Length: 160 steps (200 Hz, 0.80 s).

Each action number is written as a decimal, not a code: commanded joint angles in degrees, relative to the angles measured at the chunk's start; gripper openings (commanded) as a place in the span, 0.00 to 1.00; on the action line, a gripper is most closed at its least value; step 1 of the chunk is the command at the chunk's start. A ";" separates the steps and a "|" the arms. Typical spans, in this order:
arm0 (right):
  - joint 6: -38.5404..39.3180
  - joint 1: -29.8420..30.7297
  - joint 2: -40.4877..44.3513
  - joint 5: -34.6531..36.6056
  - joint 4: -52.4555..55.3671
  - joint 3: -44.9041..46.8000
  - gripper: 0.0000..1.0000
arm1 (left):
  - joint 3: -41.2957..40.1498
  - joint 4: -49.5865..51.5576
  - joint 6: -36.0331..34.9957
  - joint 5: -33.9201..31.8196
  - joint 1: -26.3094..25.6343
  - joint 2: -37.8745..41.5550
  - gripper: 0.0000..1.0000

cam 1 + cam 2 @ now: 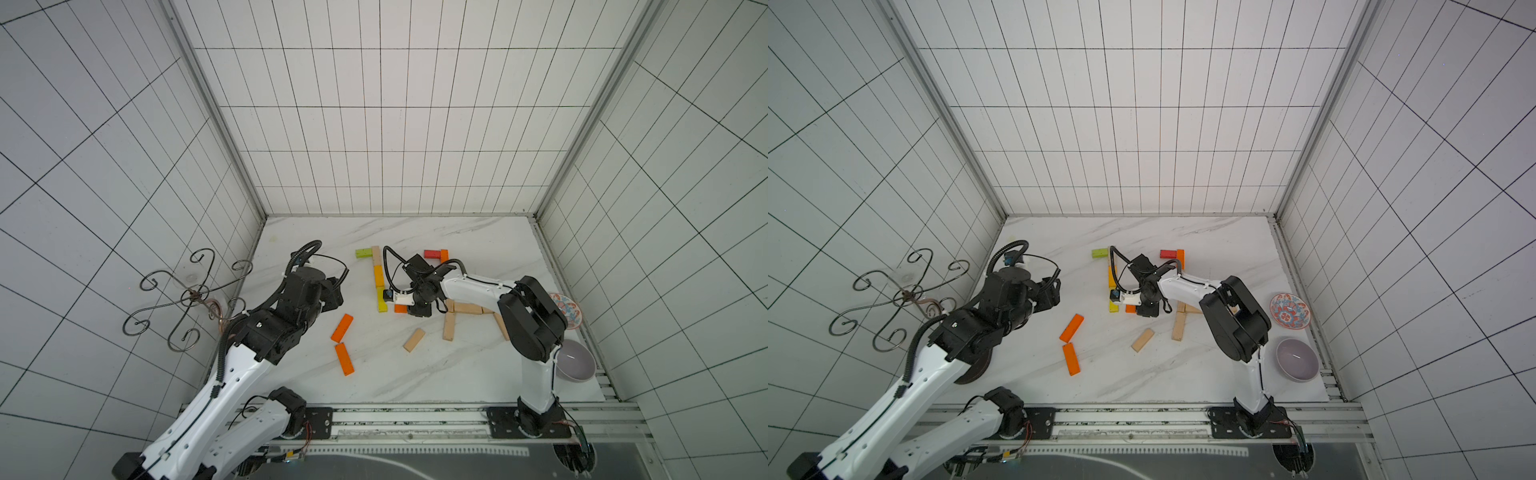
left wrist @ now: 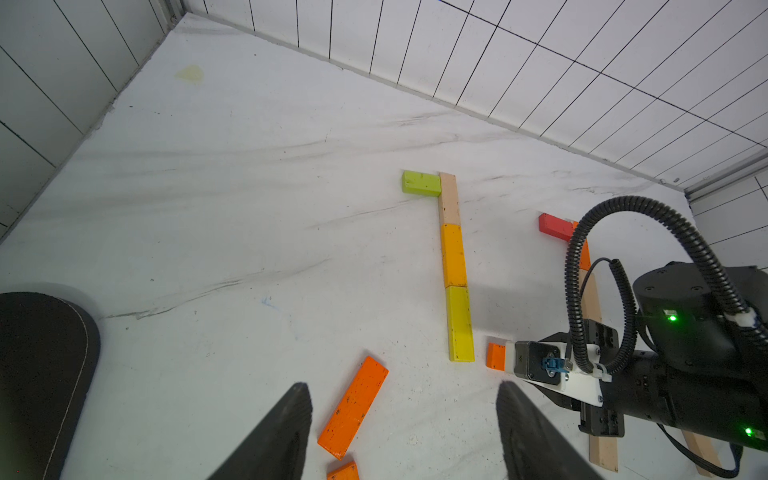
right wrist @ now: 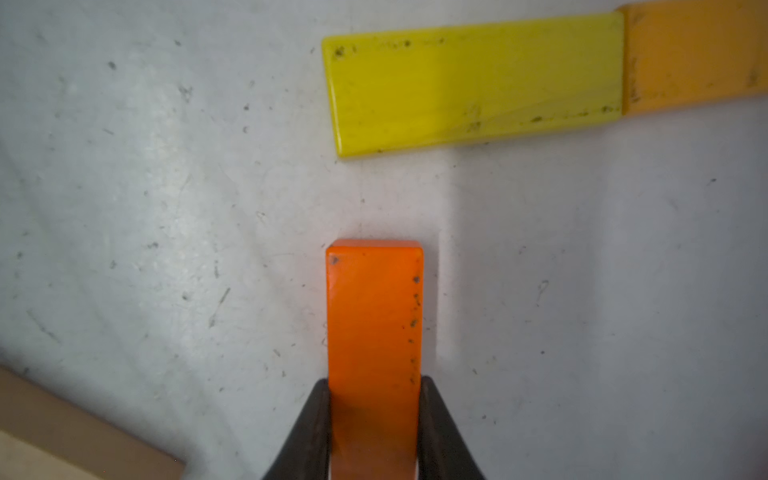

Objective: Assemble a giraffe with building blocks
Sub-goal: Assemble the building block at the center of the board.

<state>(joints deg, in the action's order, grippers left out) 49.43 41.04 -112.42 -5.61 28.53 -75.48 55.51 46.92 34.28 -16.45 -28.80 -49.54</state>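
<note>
While the right gripper (image 3: 374, 380) is clamping one end of an orange block (image 3: 374, 307), the robot is working on the spot where the flat giraffe's neck meets its body. The block is hanging low over the table (image 3: 124, 166), its free end pointing at the side of the yellow block (image 3: 473, 83), with a gap between them. Whether it is touching the table cannot be told. The yellow block is lying end to end with an amber block (image 3: 698, 54). Beyond that, a pale wooden block (image 2: 449, 199) and a green block (image 2: 420, 183) are forming the upper neck and head. The next move is probably calling for a short push until orange is meeting yellow squarely, then a release. The left gripper (image 2: 403, 386) is hovering open and empty above two spare orange blocks (image 1: 342, 327).
</note>
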 commanded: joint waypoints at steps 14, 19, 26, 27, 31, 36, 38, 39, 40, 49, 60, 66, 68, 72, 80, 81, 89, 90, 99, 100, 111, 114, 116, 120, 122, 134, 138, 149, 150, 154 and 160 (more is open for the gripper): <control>2.59 0.18 -3.01 0.70 1.07 -3.79 0.08 | 1.54 -1.48 0.45 -0.38 0.20 -0.16 0.71; 2.73 0.27 -3.13 0.69 1.00 -3.88 0.09 | 1.55 -1.55 0.41 -0.40 0.16 -0.12 0.71; 2.85 0.36 -3.37 0.51 1.09 -4.10 0.11 | 1.46 -1.63 0.43 -0.46 0.21 -0.12 0.71; 2.86 0.36 -3.39 0.51 1.13 -4.12 0.11 | 1.45 -1.64 0.48 -0.49 0.22 -0.12 0.71; 2.95 0.44 -3.50 0.42 1.25 -4.27 0.11 | 1.49 -1.69 0.50 -0.48 0.19 -0.20 0.71; 3.04 0.52 -3.72 0.38 1.41 -4.41 0.12 | 1.45 -1.68 0.45 -0.43 0.19 -0.22 0.71; 3.08 0.58 -3.80 0.41 1.41 -4.50 0.12 | 1.45 -1.75 0.44 -0.50 0.20 -0.25 0.71; 3.11 0.60 -3.83 0.42 1.38 -4.54 0.12 | 1.45 -1.79 0.48 -0.46 0.22 -0.23 0.71; 3.12 0.61 -3.89 0.42 1.36 -4.56 0.12 | 1.45 -1.76 0.46 -0.44 0.18 -0.26 0.71; 3.22 0.79 -4.26 0.42 1.37 -4.75 0.12 | 1.40 -1.87 0.44 -0.37 0.17 -0.34 0.71; 3.30 0.97 -4.71 0.33 1.35 -5.01 0.12 | 1.46 -1.93 0.44 -0.39 0.22 -0.47 0.71; 3.30 1.04 -4.97 0.25 1.35 -5.23 0.12 | 1.45 -2.00 0.38 -0.37 0.22 -0.46 0.71; 3.30 1.06 -5.02 0.25 1.35 -5.27 0.12 | 1.49 -2.00 0.35 -0.37 0.23 -0.49 0.71; 3.30 1.06 -5.20 0.16 1.38 -5.41 0.13 | 1.47 -1.98 0.35 -0.43 0.21 -0.48 0.71; 3.30 1.15 -5.48 -0.03 1.35 -5.62 0.13 | 1.45 -2.00 0.26 -0.44 0.22 -0.54 0.71; 3.30 1.15 -5.50 -0.02 1.35 -5.67 0.13 | 1.45 -2.00 0.30 -0.43 0.23 -0.55 0.71; 3.30 1.22 -5.74 -0.10 1.38 -5.88 0.13 | 1.58 -1.99 0.25 -0.45 0.23 -0.49 0.71; 3.30 1.23 -5.77 -0.15 1.36 -5.89 0.14 | 1.56 -2.00 0.21 -0.48 0.23 -0.48 0.71; 3.30 1.24 -5.88 -0.19 1.44 -5.99 0.14 | 1.56 -1.95 0.13 -0.56 0.23 -0.47 0.71; 3.30 1.24 -5.92 -0.19 1.48 -5.99 0.15 | 1.55 -1.89 0.11 -0.58 0.23 -0.47 0.71; 3.30 1.26 -6.01 -0.11 1.72 -6.16 0.18 | 1.63 -1.83 0.06 -0.77 0.23 -0.40 0.71; 3.30 1.30 -5.98 -0.11 1.78 -6.17 0.19 | 1.62 -1.75 0.00 -0.85 0.23 -0.39 0.71; 3.30 1.32 -5.99 -0.11 1.85 -6.17 0.20 | 1.62 -1.70 0.00 -0.86 0.23 -0.36 0.71; 3.30 1.33 -5.97 -0.11 1.95 -6.24 0.22 | 1.62 -1.73 -0.01 -0.92 0.23 -0.30 0.71; 3.30 1.35 -5.95 -0.11 2.03 -6.25 0.24 | 1.62 -1.69 -0.01 -1.01 0.23 -0.30 0.71; 3.30 1.41 -5.80 0.06 2.35 -6.21 0.35 | 1.62 -1.73 0.00 -1.02 0.23 -0.22 0.71; 3.30 1.50 -5.75 0.11 2.47 -6.17 0.38 | 1.62 -1.74 0.04 -0.96 0.23 -0.29 0.71; 3.33 1.50 -5.62 0.24 2.74 -6.09 0.43 | 1.62 -1.81 0.13 -0.91 0.23 -0.25 0.71; 3.32 1.50 -5.57 0.20 2.79 -6.09 0.43 | 1.62 -1.82 0.11 -0.89 0.23 -0.31 0.71; 3.31 1.50 -5.53 0.16 2.76 -6.01 0.44 | 1.63 -1.83 0.13 -0.88 0.24 -0.36 0.71; 3.30 1.55 -5.42 0.02 2.81 -5.99 0.45 | 1.62 -1.87 0.09 -0.80 0.23 -0.25 0.71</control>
<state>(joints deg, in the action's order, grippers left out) 51.79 41.95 -115.72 -5.37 27.55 -79.44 55.59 46.06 34.24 -16.49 -28.80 -50.06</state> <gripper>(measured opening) 0.430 0.707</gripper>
